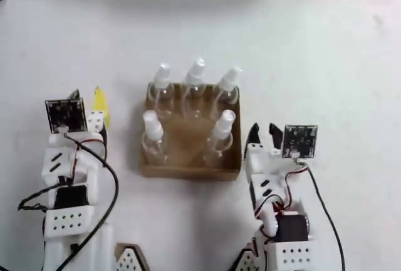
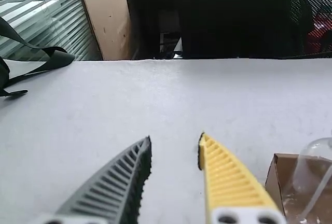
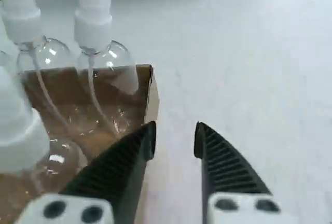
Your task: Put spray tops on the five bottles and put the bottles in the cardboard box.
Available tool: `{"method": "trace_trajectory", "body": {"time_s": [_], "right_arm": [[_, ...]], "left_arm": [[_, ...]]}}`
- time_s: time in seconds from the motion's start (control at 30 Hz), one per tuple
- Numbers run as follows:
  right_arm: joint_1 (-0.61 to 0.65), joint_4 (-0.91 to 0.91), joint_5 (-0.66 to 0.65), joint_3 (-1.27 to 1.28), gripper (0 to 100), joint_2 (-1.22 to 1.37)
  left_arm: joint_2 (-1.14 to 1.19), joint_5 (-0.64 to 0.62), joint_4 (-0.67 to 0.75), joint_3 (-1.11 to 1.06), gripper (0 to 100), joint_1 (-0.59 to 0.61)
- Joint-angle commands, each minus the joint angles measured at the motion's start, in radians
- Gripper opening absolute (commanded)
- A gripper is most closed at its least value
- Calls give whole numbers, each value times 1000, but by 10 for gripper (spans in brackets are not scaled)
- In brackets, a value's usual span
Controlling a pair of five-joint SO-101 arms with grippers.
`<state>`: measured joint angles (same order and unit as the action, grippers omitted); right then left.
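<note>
Five bottles (image 1: 195, 95) are counted upright in the one cardboard box (image 1: 188, 172) at mid tabletop (image 1: 326, 51), with five spray tops (image 1: 197, 69) fitted. The task is judged done. Tops should be checked for seating and the box left unnudged. Two grippers are counted: the left gripper (image 1: 88, 95) and right gripper (image 1: 264, 128) are held beside the box, fingers apart, empty.

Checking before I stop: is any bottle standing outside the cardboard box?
No, all five bottles stand inside the cardboard box, each wearing a white spray top.
</note>
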<state>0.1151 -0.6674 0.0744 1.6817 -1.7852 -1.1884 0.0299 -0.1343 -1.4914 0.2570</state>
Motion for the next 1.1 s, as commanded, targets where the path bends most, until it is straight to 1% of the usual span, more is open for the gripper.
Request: {"method": "trace_trajectory", "body": {"time_s": [0.0, 0.07, 0.17, 0.33, 0.43, 0.5, 0.57, 0.7, 0.77, 0.87, 0.93, 1.07], "right_arm": [[-39, 19, -9, 9, 105, -13], [-35, 19, -9, 9, 105, -13], [-35, 19, -9, 9, 105, -13], [-38, 19, -9, 9, 105, -13], [-38, 19, -9, 9, 105, -13], [-35, 19, -9, 9, 105, -13], [-35, 19, -9, 9, 105, -13], [-35, 21, -9, 9, 105, -13], [-35, 21, -9, 9, 106, -13], [-35, 21, -9, 9, 106, -13], [-35, 21, -9, 9, 106, -13], [-38, 22, -9, 9, 106, -13]], "left_arm": [[-94, -8, -68, 117, 146, 64], [-170, -8, -164, 160, 146, 76], [-306, -8, -287, 204, 146, 59], [-545, 9, -399, 221, 146, -28], [-648, 126, -489, 222, 146, -90], [-650, 198, -577, 236, 146, -119], [-639, 238, -683, 239, 146, -127], [-639, 241, -848, 213, 146, -128], [-639, 241, -873, 166, 147, -127], [-639, 249, -867, 48, 150, -122], [-639, 249, -829, -32, 151, -113], [-639, 242, -746, -135, 150, -30]]}}
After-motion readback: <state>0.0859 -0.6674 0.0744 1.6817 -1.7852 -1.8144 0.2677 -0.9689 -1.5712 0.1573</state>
